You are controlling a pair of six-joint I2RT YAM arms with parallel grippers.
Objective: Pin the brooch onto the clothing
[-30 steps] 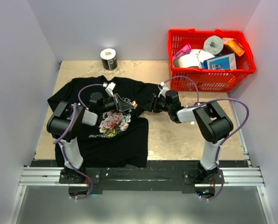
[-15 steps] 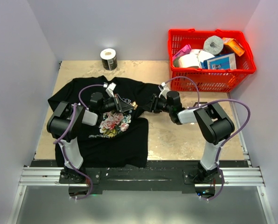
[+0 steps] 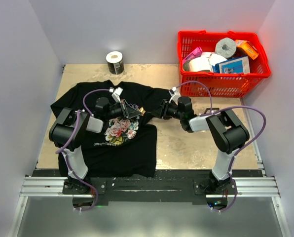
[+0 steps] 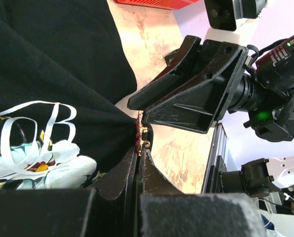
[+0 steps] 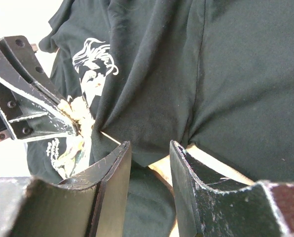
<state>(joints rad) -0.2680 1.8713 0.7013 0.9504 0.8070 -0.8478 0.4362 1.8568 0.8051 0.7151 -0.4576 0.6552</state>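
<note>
Clothing: we see a black short-sleeved T-shirt point(image 3: 70, 96) lying flat on the desk point(image 3: 196, 145), its hem toward the near edge. A print of pink roses point(image 3: 120, 129) and white script sit on the chest.

Left claw: our left claw point(image 4: 138, 151) is closed, its two dark fingers pressed together with no gap. They pinch the lower end of the brooch. In the top view it lies over the shirt's chest and points toward 3 o'clock.

Brooch, look: the brooch point(image 4: 140, 131) is tiny and shows edge-on in the left wrist view. It is a thin, dark pinkish-red strip with a small gold glint on one side, far narrower than either finger.

Brooch, place: it stands at 12 o'clock of the left claw's tips, touching them. The black cloth is drawn to a peak that meets it from 9 o'clock. In the top view it lies between the two claws, at 3 o'clock of the left one and 9 o'clock of the right one.

Right claw: our right claw point(image 5: 149, 148) is open, jaws apart, with the shirt's edge and a sliver of desk showing between them. Its tips are just beside the brooch; we cannot tell whether they touch it.

Basket: a red plastic basket point(image 3: 226, 86) packed with boxes stands at 1 o'clock of the right claw.

Roll: a white roll with a dark label point(image 3: 115, 62) stands at the far edge, at 11 o'clock of the left claw.
</note>
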